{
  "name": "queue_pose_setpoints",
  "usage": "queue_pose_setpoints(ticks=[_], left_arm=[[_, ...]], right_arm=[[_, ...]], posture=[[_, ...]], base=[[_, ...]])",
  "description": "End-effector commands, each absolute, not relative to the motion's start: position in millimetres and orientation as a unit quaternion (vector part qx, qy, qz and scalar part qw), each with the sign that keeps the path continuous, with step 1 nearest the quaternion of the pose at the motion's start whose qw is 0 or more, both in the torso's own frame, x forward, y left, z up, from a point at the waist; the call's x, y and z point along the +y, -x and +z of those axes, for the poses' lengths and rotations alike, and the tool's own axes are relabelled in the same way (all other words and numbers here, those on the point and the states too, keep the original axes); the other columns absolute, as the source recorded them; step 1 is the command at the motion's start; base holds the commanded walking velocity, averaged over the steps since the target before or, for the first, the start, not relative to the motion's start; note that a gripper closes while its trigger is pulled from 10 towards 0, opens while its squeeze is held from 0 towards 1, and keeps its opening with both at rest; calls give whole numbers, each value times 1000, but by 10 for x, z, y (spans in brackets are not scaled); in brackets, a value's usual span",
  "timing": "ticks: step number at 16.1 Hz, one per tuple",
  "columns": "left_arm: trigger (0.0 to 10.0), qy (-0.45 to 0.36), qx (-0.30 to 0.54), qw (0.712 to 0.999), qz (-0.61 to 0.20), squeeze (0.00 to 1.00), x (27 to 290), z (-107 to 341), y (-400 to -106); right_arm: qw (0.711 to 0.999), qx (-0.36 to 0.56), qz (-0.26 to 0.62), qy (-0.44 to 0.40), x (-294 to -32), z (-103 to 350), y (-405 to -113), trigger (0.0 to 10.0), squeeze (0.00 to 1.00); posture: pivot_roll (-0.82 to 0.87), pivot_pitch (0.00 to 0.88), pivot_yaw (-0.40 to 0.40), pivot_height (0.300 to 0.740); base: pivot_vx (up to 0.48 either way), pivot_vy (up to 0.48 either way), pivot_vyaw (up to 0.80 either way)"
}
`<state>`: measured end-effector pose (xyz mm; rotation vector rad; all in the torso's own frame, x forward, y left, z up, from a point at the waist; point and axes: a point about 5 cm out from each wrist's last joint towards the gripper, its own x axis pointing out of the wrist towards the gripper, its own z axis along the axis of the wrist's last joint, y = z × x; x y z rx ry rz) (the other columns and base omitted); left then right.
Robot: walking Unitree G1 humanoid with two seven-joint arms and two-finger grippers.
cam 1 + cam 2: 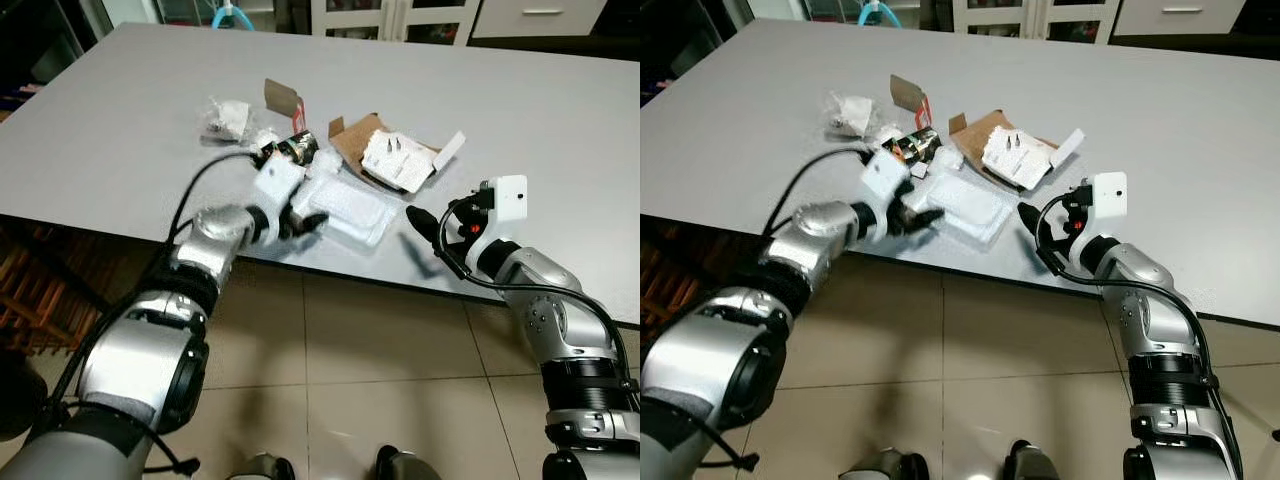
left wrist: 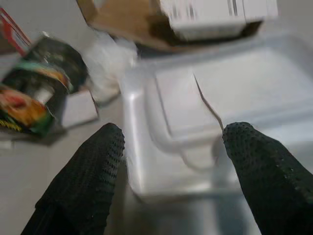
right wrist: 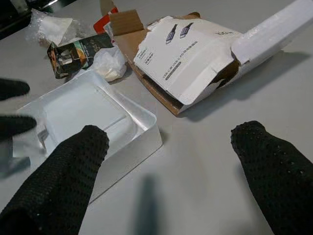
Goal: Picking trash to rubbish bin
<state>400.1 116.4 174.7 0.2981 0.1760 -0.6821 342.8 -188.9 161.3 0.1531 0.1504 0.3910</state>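
Trash all lies on the table (image 1: 120, 120), none binned yet. Left gripper (image 1: 300, 222) spread around the tray (image 2: 195, 127) edge, ungrasped; right gripper (image 3: 166, 181) spread, empty, near the box (image 3: 190, 54).

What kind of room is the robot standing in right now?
Probably a dining or living room in a home: a large grey table stands on a beige tiled floor, with white cabinets along the far wall. Opened packaging, such as a torn cardboard box, litters the table.
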Motion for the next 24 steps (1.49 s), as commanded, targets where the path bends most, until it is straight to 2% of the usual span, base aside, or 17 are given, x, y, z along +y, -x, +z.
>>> queue_pose_setpoints(ticks=[1,4,6,7,11,15,18,24], left_arm=[[10000,-133,76,930,-335,0,1182,1865,-4032],[10000,-83,29,924,-373,0,1106,2178,-4063],[10000,-84,21,922,-377,0,1082,2260,-4072],[10000,-105,43,935,-335,0,1157,2237,-4113],[10000,-147,107,941,-286,0,1267,1992,-4107],[10000,-143,149,937,-282,0,1261,1792,-4062],[10000,-167,162,938,-256,0,1307,1727,-4059],[10000,-158,148,952,-218,0,1349,1799,-4096]], right_arm=[[974,76,197,-77,-1869,1613,-3416,10000,0],[974,75,200,-78,-1858,1611,-3420,10000,0],[974,75,201,-78,-1855,1613,-3422,10000,0],[974,74,202,-77,-1849,1615,-3428,10000,0],[974,73,201,-78,-1842,1614,-3426,10000,0],[974,73,199,-79,-1853,1612,-3422,10000,0],[973,73,202,-79,-1839,1614,-3426,10000,0],[973,73,205,-79,-1825,1612,-3424,10000,0]], posture=[[-53,139,66,740],[-49,136,67,740],[-49,136,66,740],[-50,132,68,740],[-53,131,71,740],[-56,129,70,740],[-55,128,71,740],[-54,128,68,740]], base=[[0,0,0],[0,0,0],[0,0,0],[0,0,0],[0,0,0],[0,0,0],[0,0,0],[0,0,0]])
